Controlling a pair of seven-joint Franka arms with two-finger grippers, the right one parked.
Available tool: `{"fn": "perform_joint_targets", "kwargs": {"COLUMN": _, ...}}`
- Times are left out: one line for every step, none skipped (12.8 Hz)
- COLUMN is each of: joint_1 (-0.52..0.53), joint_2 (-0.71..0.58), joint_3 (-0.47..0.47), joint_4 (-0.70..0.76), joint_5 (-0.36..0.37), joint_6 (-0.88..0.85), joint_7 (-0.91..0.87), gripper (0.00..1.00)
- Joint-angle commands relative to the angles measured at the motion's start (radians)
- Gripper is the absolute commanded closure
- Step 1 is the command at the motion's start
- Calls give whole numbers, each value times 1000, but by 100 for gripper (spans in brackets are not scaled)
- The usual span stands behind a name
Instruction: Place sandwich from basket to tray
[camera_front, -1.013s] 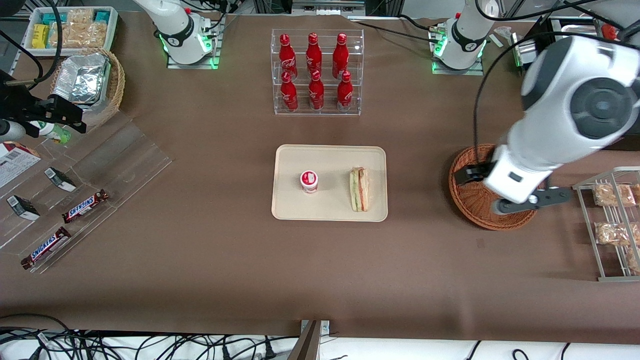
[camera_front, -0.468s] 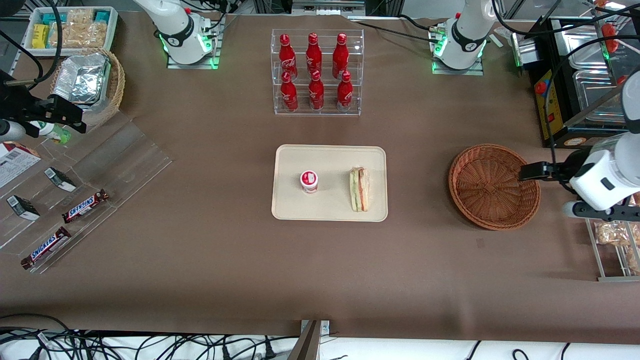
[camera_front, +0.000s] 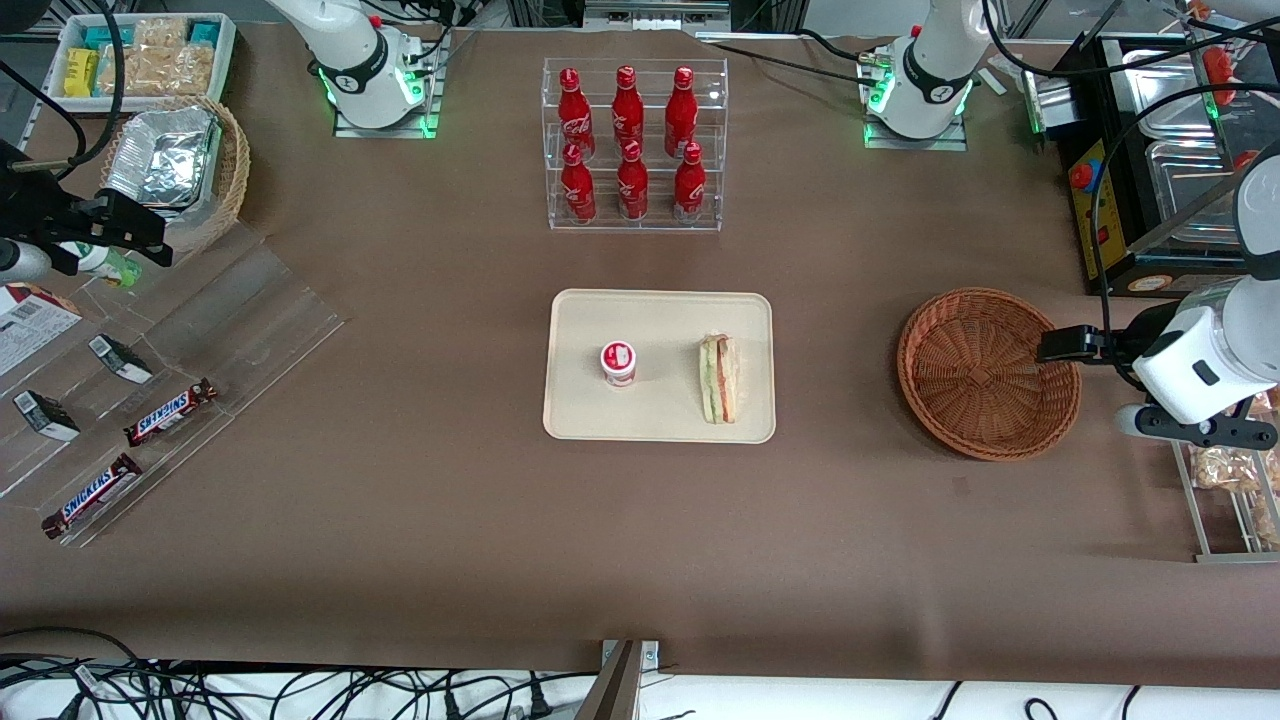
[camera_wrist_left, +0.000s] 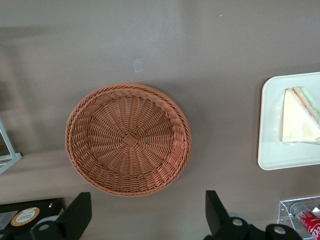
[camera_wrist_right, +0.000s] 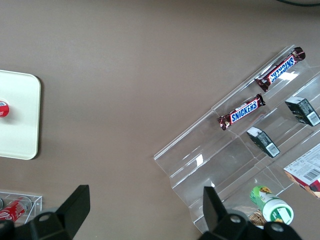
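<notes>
The sandwich (camera_front: 718, 378) lies on the cream tray (camera_front: 660, 310), on the side toward the basket. In the left wrist view the sandwich (camera_wrist_left: 300, 117) shows white bread with green and pink edge layers, on the tray (camera_wrist_left: 272, 150). The reddish-brown wicker basket (camera_front: 988, 372) stands empty between the tray and the working arm's end of the table; it also shows empty in the left wrist view (camera_wrist_left: 128, 138). My left gripper (camera_front: 1120, 350) hangs high beside the basket's rim, toward the working arm's end. It is open and empty (camera_wrist_left: 145, 222).
A small cup with a red and white lid (camera_front: 619, 362) stands on the tray beside the sandwich. A clear rack of red bottles (camera_front: 633, 145) stands farther from the camera than the tray. A wire rack of bagged snacks (camera_front: 1225, 450) is next to the basket.
One second ago my left arm was over the basket, covering part of it. It has swung toward the working arm's end, uncovering the basket. Sandwich and tray have not moved.
</notes>
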Motion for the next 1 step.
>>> {"fn": "perform_joint_targets", "kwargs": {"joint_1": -11, "joint_2": 4, "joint_3": 16, "joint_4": -10, "joint_5": -6, "joint_6": 14, "joint_7": 27, "gripper": 0}}
